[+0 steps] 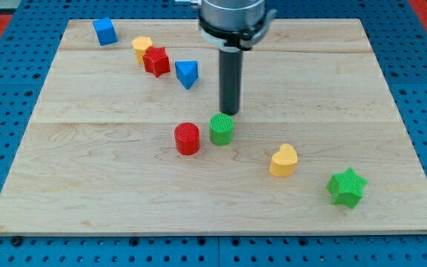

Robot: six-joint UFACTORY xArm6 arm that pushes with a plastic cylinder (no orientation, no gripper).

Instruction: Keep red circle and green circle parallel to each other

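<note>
The red circle (187, 139) and the green circle (222, 129) stand close side by side near the board's middle, red at the left and slightly lower in the view. A narrow gap shows between them. My tip (230, 113) rests on the board just above the green circle, at its upper right edge, very close to it or touching it.
A blue cube (104, 31) sits at the top left. A yellow block (141, 48), a red star (156, 61) and a blue triangle (187, 73) run diagonally down from it. A yellow heart (283, 160) and a green star (346, 187) lie at the lower right.
</note>
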